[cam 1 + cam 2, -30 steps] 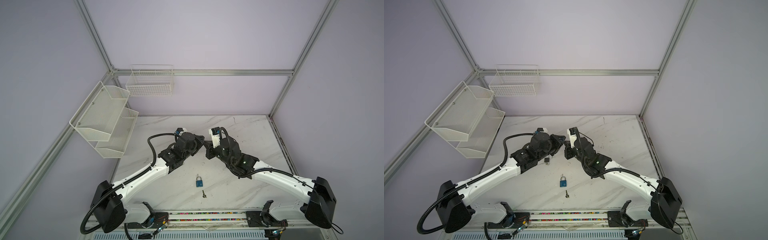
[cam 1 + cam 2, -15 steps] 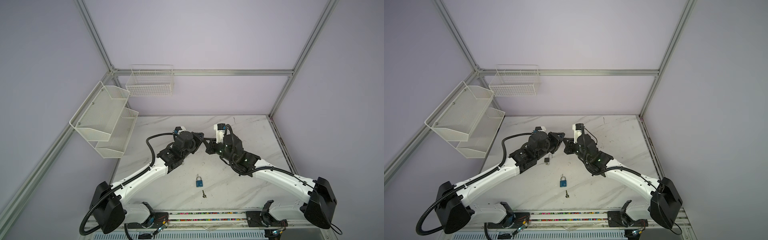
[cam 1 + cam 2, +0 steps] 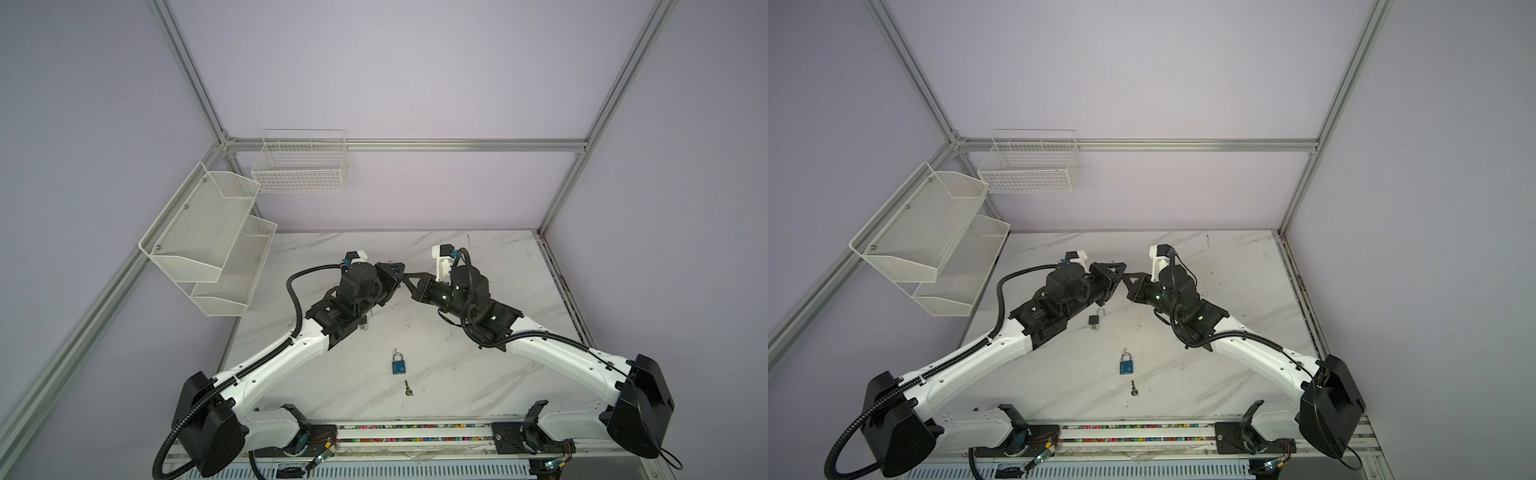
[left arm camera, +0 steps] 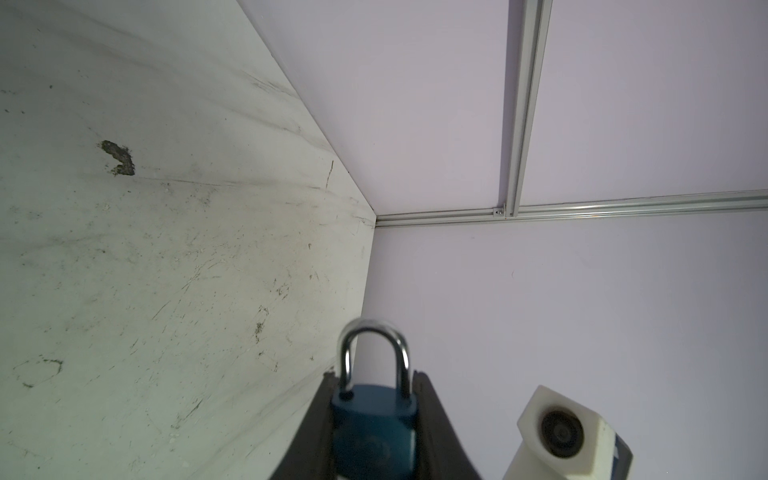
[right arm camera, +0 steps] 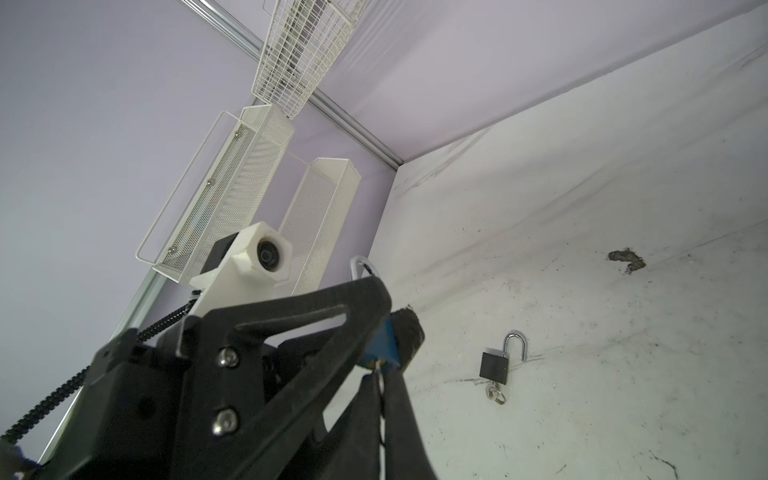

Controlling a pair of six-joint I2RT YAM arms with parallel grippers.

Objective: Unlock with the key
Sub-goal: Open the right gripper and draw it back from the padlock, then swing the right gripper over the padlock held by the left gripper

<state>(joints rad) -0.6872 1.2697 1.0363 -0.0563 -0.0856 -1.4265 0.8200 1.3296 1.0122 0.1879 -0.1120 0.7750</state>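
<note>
My left gripper [image 4: 373, 376] is shut on a blue padlock [image 4: 374, 432], whose silver shackle [image 4: 374, 332] has both legs seated in the body. It hangs above the middle of the table, tip to tip with my right gripper [image 3: 405, 277] in both top views. In the right wrist view my right gripper [image 5: 379, 374] is shut on a thin metal key [image 5: 379, 365] that meets the underside of the held padlock [image 5: 384, 345]. The left gripper [image 3: 1120, 269] hides most of the padlock in the top views.
A second blue padlock [image 3: 397, 364] lies near the table's front with a loose key [image 3: 408, 388] below it. An open black padlock [image 3: 1095, 320] with a key ring lies under the left arm. White mesh shelves [image 3: 208, 241] and a wire basket [image 3: 301, 166] hang on the walls.
My right wrist has turned about its axis, swinging its camera mount toward the back wall. The two grippers have stayed tip to tip and risen slightly.
</note>
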